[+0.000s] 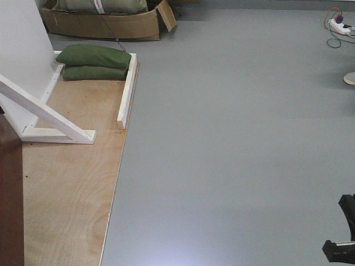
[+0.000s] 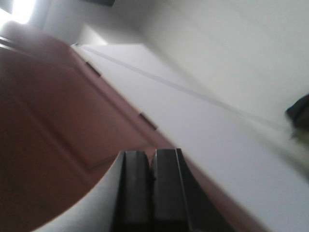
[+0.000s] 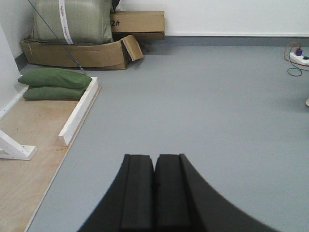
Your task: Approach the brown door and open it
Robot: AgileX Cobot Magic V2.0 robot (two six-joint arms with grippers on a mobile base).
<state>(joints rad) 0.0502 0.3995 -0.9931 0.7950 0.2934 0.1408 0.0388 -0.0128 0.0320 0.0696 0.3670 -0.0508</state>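
Grey floor [image 1: 233, 138], plywood base [image 1: 72, 183] at its left | cardboard box [image 3: 82, 54] holds an olive sack [image 3: 77, 21]; two green sandbags [image 3: 53, 82] stacked on the plywood near it | brown door [image 2: 48, 125] fills the left of my left wrist view | my left gripper [image 2: 150, 183] pressed together | my right gripper [image 3: 154, 188] pressed together, above the floor

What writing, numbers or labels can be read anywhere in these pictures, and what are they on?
"2#": dark print on the upper cardboard box by the far wall, right wrist view.
Reddish print on the white strap across the big green sack: too small to read.
The brown door shows no writing, and nothing else is legible.
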